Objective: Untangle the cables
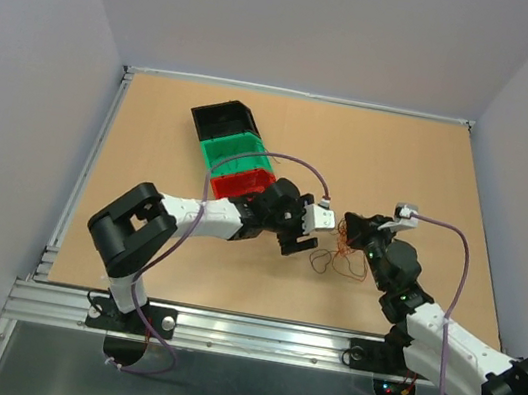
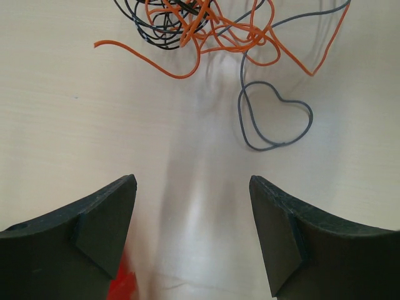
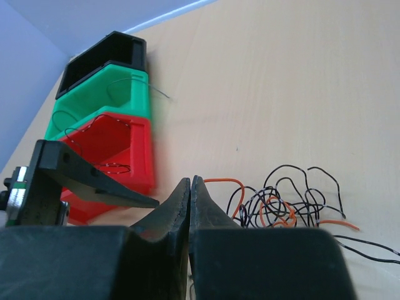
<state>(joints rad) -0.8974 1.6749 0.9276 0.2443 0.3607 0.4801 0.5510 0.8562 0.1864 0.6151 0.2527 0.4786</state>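
— Fingers first: what are they doing?

— My left gripper [image 2: 192, 187] hangs wide open over the bare table [image 2: 75, 125], gripping nothing and touching nothing. My right gripper [image 3: 189, 182] is pressed fully closed, tips together. 1 orange strand [image 3: 222, 180] begins right beside those tips. Whether it is pinched between them I cannot tell.

— Where are the cables?

— Most of the cables [image 2: 187, 25] sit in 1 clump, black and orange knotted together, on the table between my 2 grippers and just ahead of the left fingers. 1 dark loop [image 2: 275, 119] lies flat at the clump's edge, joined to it by a single run of wire.

— So how far along?

— Partway, I judge. 3 bins stand in a row beyond the clump: black bin [image 3: 106, 56], green bin [image 3: 106, 103], red bin [image 3: 134, 144]. A thin wire [image 3: 115, 167] lies in the red bin, and a fine strand [image 3: 150, 87] curls over the green bin's rim, so some sorting looks done. What is left is the knot itself: black and orange strands to be pulled apart 1 by 1.
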